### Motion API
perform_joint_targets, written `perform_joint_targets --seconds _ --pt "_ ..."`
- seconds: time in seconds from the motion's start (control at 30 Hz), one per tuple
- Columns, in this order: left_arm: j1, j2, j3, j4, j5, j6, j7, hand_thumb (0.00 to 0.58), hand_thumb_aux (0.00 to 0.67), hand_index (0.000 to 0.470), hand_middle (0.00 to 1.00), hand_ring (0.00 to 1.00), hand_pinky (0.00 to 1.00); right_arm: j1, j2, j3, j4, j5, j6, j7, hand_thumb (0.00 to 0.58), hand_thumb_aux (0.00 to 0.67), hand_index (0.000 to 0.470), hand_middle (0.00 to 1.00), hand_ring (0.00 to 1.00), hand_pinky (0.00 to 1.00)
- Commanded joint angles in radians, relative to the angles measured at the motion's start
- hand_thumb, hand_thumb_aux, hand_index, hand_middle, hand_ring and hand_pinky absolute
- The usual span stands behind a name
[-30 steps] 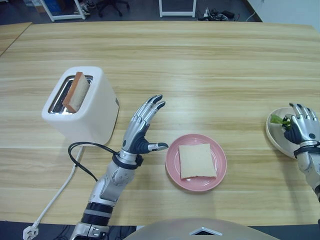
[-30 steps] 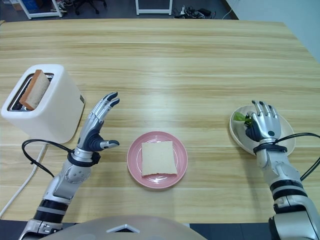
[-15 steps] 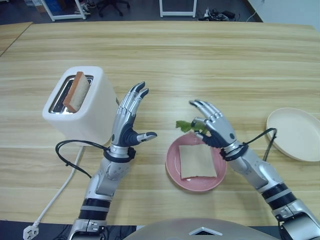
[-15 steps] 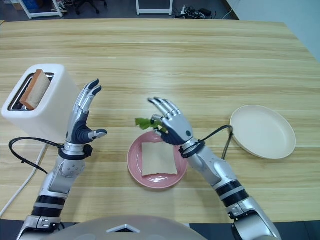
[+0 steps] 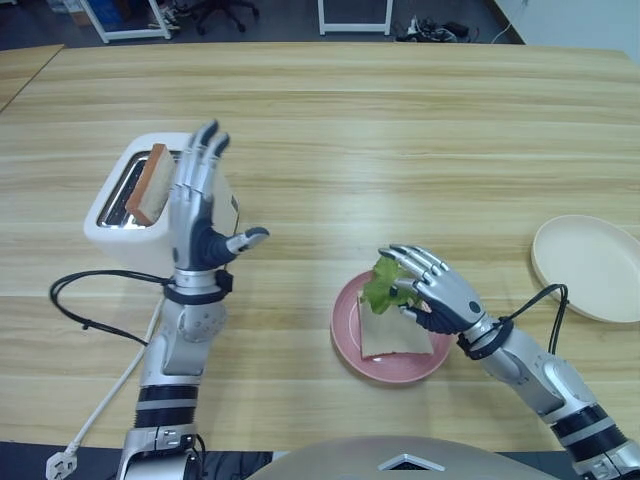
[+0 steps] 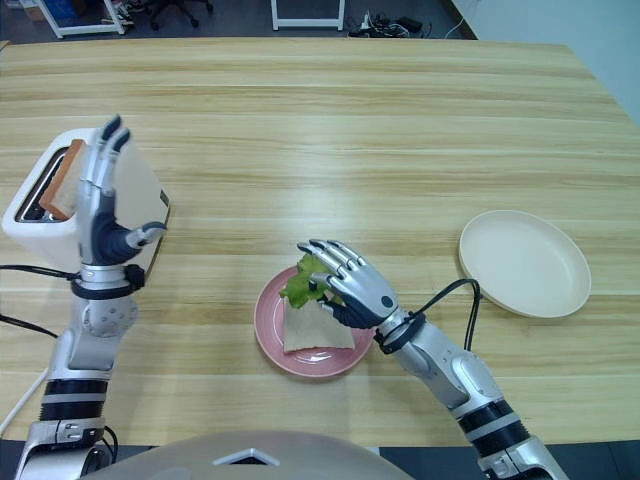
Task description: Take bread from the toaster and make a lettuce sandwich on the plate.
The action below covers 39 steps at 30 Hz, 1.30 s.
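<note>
Bright, even light falls from overhead across the pale wooden counter [image 5: 400, 120], with no hard glare on the wood. Shadows are soft and short. A faint one hugs the base of the toaster [image 5: 120, 245] at 9 o'clock, and a darker patch lies on the pink plate [image 5: 345, 345] near 5 o'clock, under the right hand [image 5: 435, 295] and the lettuce [image 5: 380, 290] it grips. The metal of the left hand [image 5: 200, 215] carries small highlights. The floor [image 5: 280, 25] beyond the counter at 12 o'clock is much dimmer.

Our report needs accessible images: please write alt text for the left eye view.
The robot's right hand holds lettuce over a bread slice on a pink plate. Its open left hand hovers beside a white toaster holding another slice.
</note>
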Motion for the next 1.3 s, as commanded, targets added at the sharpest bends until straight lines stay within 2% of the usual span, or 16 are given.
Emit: perform_joint_targets --seconds 0.03,0.23,0.27,0.3,0.33,0.37,0.4,0.43,0.63,0.77,0.8,0.83,0.87,0.93,0.97,1.3 --pt "0.005 0.050 0.085 -0.040 0.026 0.057 0.010 0.000 0.000 0.000 0.00 0.00 0.00 0.036 -0.023 -0.020 -0.024 0.018 -0.011 0.054 0.580 0.670 0.470 0.00 0.00 0.00" --pt "0.002 0.115 0.227 -0.033 0.094 0.287 0.014 0.000 0.000 0.000 0.00 0.00 0.00 0.092 -0.044 -0.018 -0.051 0.046 -0.036 0.137 0.580 0.657 0.461 0.00 0.00 0.00" --pt "0.004 0.131 0.235 -0.033 0.114 0.324 0.005 0.000 0.000 0.000 0.00 0.00 0.00 0.102 -0.047 -0.024 -0.061 0.051 -0.040 0.147 0.574 0.602 0.422 0.00 0.00 0.00" --pt "0.005 0.145 0.240 -0.029 0.127 0.361 -0.010 0.000 0.000 0.000 0.00 0.00 0.00 0.112 -0.048 -0.031 -0.069 0.054 -0.042 0.152 0.541 0.497 0.348 0.00 0.00 0.00" --pt "0.007 0.164 0.235 -0.015 0.138 0.392 -0.037 0.000 0.000 0.000 0.00 0.00 0.00 0.120 -0.049 -0.036 -0.075 0.056 -0.044 0.160 0.505 0.428 0.300 0.00 0.00 0.00" --pt "0.004 0.184 0.228 0.004 0.148 0.422 -0.060 0.000 0.000 0.000 0.00 0.00 0.00 0.131 -0.051 -0.043 -0.083 0.057 -0.046 0.165 0.366 0.263 0.184 0.00 0.00 0.00" --pt "0.002 0.207 0.215 0.025 0.157 0.447 -0.093 0.000 0.000 0.000 0.00 0.00 0.00 0.142 -0.053 -0.050 -0.090 0.058 -0.046 0.169 0.237 0.155 0.109 0.00 0.00 0.00" --pt "-0.002 0.222 0.204 0.042 0.162 0.467 -0.115 0.000 0.000 0.000 0.00 0.00 0.00 0.153 -0.053 -0.057 -0.097 0.056 -0.043 0.175 0.000 0.000 0.000 0.00 0.00 0.00" --pt "-0.025 0.265 0.132 0.091 0.164 0.526 -0.190 0.000 0.000 0.000 0.00 0.00 0.00 0.191 -0.050 -0.103 -0.109 0.050 -0.039 0.173 0.000 0.000 0.000 0.00 0.00 0.00" --pt "-0.039 0.281 0.078 0.118 0.160 0.543 -0.225 0.000 0.000 0.000 0.00 0.00 0.00 0.233 -0.052 -0.182 -0.145 0.075 -0.038 0.144 0.000 0.000 0.000 0.00 0.00 0.00" --pt "-0.038 0.286 0.069 0.122 0.156 0.546 -0.237 0.340 0.239 0.168 0.00 0.00 0.00 0.240 -0.053 -0.213 -0.158 0.089 -0.040 0.131 0.000 0.000 0.000 0.00 0.00 0.00" --pt "-0.036 0.289 0.060 0.127 0.149 0.546 -0.251 0.573 0.596 0.418 0.00 0.00 0.00 0.243 -0.053 -0.244 -0.171 0.098 -0.040 0.122 0.000 0.000 0.000 0.00 0.00 0.00" --pt "-0.030 0.290 0.055 0.129 0.144 0.552 -0.263 0.580 0.670 0.470 0.00 0.00 0.00 0.242 -0.053 -0.268 -0.179 0.106 -0.042 0.114 0.000 0.000 0.000 0.00 0.00 0.00" --pt "-0.017 0.288 0.056 0.128 0.136 0.567 -0.272 0.580 0.670 0.470 0.23 0.23 0.23 0.243 -0.052 -0.292 -0.182 0.113 -0.049 0.112 0.000 0.000 0.000 0.00 0.00 0.00" --pt "-0.010 0.287 0.056 0.128 0.132 0.572 -0.275 0.580 0.670 0.470 0.29 0.29 0.29 0.245 -0.052 -0.299 -0.181 0.115 -0.052 0.113 0.000 0.000 0.000 0.00 0.00 0.00" --pt "0.033 0.281 0.053 0.170 0.066 0.599 -0.276 0.580 0.670 0.470 0.27 0.27 0.27 0.257 -0.044 -0.332 -0.174 0.135 -0.081 0.140 0.000 0.000 0.000 0.00 0.00 0.00"
